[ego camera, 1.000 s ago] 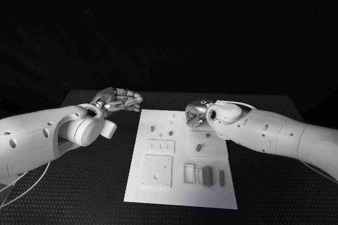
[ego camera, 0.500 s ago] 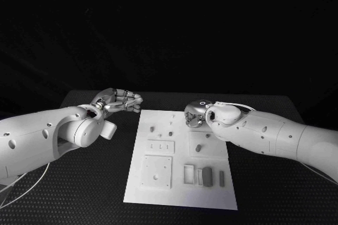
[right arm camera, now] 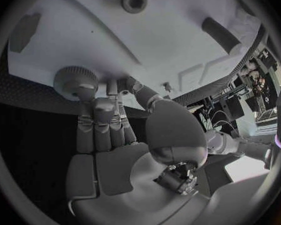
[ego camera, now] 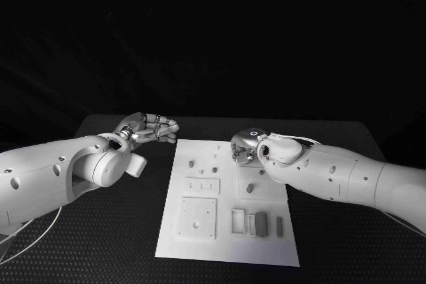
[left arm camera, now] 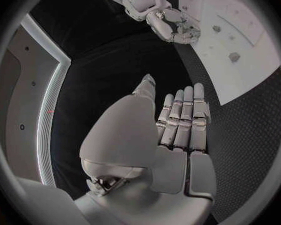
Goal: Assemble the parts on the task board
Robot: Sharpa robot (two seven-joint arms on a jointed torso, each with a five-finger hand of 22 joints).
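The white task board (ego camera: 200, 244) lies in the middle of the black table. Small grey parts stand on it: two pegs (ego camera: 192, 163) near the far left, an oval piece (ego camera: 249, 186), and a grey block (ego camera: 260, 223) in a slot near the front. My right hand (ego camera: 243, 146) hovers over the board's far right corner. In the right wrist view its fingertips (right arm camera: 102, 105) lie against a round knurled knob (right arm camera: 75, 80) at the board's edge, and the thumb stays off the knob. My left hand (ego camera: 148, 129) is raised left of the board with its fingers (left arm camera: 181, 120) straight and holding nothing.
Black mat (ego camera: 106, 235) lies bare on both sides of the board. The right wrist view shows a round hole (right arm camera: 134, 0) and an oblong grey part (right arm camera: 218, 33) on the board (right arm camera: 153, 45). The left wrist view shows the board's far corner (left arm camera: 240, 40) with my right hand (left arm camera: 175, 27) above it.
My right hand and forearm have slid a little leftward and nearer over the board's far end. The left hand has hardly moved.
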